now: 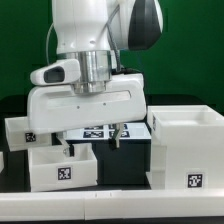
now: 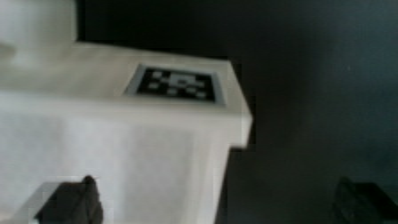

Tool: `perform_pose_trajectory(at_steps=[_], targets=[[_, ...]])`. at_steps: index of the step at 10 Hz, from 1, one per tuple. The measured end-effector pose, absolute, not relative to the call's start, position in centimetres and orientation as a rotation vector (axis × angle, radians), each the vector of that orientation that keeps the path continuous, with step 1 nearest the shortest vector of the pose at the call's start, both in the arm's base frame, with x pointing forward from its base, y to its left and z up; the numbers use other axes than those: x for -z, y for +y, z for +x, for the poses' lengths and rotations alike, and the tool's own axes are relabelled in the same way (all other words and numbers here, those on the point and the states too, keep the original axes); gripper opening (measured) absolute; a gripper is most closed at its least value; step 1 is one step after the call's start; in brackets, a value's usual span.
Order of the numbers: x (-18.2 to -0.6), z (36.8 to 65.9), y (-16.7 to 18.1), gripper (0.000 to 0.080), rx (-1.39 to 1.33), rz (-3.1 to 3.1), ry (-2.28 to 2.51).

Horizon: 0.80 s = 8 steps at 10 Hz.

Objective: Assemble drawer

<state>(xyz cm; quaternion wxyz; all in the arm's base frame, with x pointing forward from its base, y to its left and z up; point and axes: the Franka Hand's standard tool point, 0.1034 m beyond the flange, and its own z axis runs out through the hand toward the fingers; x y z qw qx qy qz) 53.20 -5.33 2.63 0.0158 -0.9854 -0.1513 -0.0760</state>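
Exterior view: the gripper [image 1: 93, 141] hangs low in front of the marker board [image 1: 98, 130], astride the right wall of a tray [image 1: 60, 166] at the exterior view's left. The casing [image 1: 186, 140] stands well apart at the exterior view's right, and a second tray [image 1: 18, 130] sits at the far left edge. The step looks like an approach to a tray. To do it well, square the fingers across one wall, then come straight down so neither tip lands on the rim. The arm [image 1: 90, 50] covers much of the marker board, but the fingertips are plain to see.

Wrist view: the jaws stand wide apart and empty. A white part [image 2: 125, 130] with a tag [image 2: 178, 83] lies below. One fingertip [image 2: 71, 200] is over it, the other over the dark table [image 2: 320, 100]. How high the tips stand above it cannot be told through the blur.
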Motion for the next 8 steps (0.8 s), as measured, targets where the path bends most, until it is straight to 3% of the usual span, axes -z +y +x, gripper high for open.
perform_pose_trajectory(at_steps=[2,3,4,5,7,8], targets=[[-2.06,53.04,-5.55,0.0649,0.23,-3.066,-0.477],[-2.03,53.02,-5.55,0.0539,0.229,-3.066,-0.477],[-1.99,52.99,-5.55,0.0539,0.228,-3.066,-0.477],[-1.97,52.98,-5.54,0.0325,0.228,-3.066,-0.477],[-1.91,52.95,-5.53,0.006,0.226,-3.066,-0.477],[-1.9,52.94,-5.53,0.006,0.226,-3.065,-0.477]])
